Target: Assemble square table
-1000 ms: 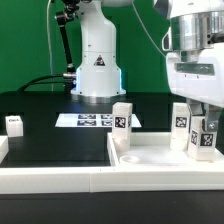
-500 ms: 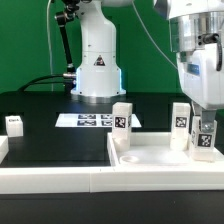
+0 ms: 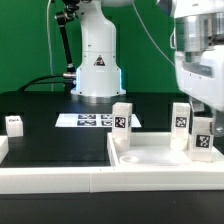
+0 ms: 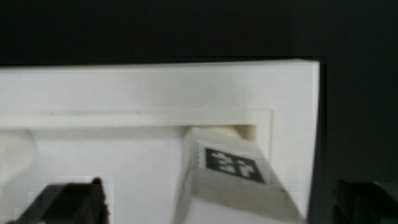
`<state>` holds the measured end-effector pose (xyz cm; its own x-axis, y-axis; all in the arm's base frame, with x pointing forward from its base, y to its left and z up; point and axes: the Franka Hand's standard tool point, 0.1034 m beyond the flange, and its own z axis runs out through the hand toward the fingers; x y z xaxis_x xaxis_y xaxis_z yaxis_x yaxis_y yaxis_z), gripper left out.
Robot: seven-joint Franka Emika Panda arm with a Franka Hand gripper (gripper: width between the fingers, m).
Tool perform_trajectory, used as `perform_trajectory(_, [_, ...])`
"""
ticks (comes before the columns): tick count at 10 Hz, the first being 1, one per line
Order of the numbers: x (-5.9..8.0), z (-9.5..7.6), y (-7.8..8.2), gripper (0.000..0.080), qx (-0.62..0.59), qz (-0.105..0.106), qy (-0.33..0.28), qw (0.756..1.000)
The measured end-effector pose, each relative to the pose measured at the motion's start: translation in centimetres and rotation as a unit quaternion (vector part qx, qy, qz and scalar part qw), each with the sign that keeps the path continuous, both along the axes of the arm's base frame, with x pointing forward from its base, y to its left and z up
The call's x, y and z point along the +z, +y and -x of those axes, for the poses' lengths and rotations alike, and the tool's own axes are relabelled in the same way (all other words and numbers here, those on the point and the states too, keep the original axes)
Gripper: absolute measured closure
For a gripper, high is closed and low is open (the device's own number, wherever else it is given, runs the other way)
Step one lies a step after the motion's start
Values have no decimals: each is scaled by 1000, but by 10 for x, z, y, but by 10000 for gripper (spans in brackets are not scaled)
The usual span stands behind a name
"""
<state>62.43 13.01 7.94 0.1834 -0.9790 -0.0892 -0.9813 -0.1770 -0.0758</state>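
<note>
Square table top [image 3: 150, 160]: white rimmed tray on black tabletop [image 3: 60, 140], exterior view's right | Inside, upright: tagged leg [image 3: 121, 118], another leg [image 3: 181, 117], corner leg [image 3: 203, 136] beneath hand [image 4: 217, 198] | Hand: fingers spread, clear of corner leg | Fourth leg [image 3: 14, 124]: apart, on tabletop

Glossy white arm [image 3: 97, 45] with black joint seams, black cables [image 3: 62, 45], triangular warning sticker [image 3: 98, 62], black-fingered claw [image 4: 217, 203].

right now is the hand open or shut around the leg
Open: the hand has its fingers wide apart in the wrist view, clear of the leg.
</note>
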Motion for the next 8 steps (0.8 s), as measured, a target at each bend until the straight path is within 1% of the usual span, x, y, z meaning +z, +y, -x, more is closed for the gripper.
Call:
perform_trajectory(3, [-1,0,-1,151,87,5,-9,996])
perform_trajectory(4, [-1,0,-1,151,130,9,-13,991])
perform_trajectory(6, [-1,0,-3,151,231,28,-20,972])
perform_trajectory(7, [-1,0,-3,151,252,30,-21,967])
perform_trajectory(8, [-1,0,-3,151,302,37,-24,952])
